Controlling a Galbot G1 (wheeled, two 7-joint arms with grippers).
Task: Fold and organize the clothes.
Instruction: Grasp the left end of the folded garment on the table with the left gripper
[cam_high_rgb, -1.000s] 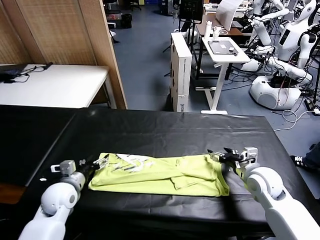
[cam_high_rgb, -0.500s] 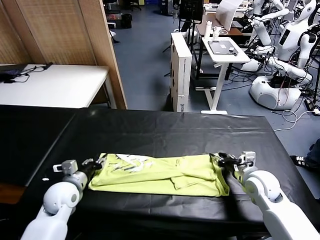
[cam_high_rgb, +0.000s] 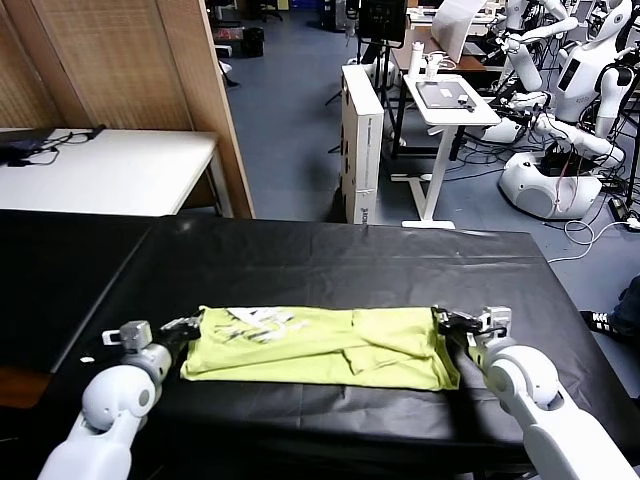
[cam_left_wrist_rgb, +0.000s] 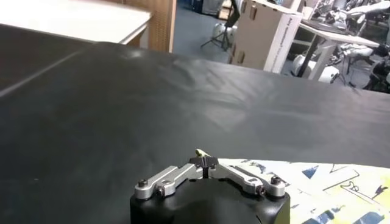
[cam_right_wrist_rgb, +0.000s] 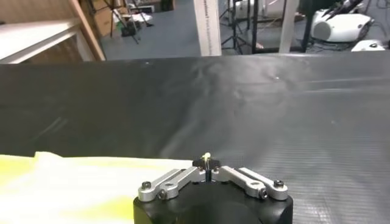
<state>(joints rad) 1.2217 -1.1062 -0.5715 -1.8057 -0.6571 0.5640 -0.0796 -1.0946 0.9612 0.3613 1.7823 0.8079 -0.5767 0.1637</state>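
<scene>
The folded T-shirt (cam_high_rgb: 320, 347) lies lengthwise along the table's (cam_high_rgb: 330, 255) near edge. The left gripper (cam_high_rgb: 190, 325) and right gripper (cam_high_rgb: 441, 319) each pinch one end's far corner.

bare black table cover (cam_high_rgb: 330, 260) beyond the t-shirt (cam_high_rgb: 320, 347) gives open passage

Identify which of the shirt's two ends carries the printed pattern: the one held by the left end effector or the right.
The left end effector pinches the printed end of the T-shirt; the right end effector pinches a plain yellow-green end.
</scene>
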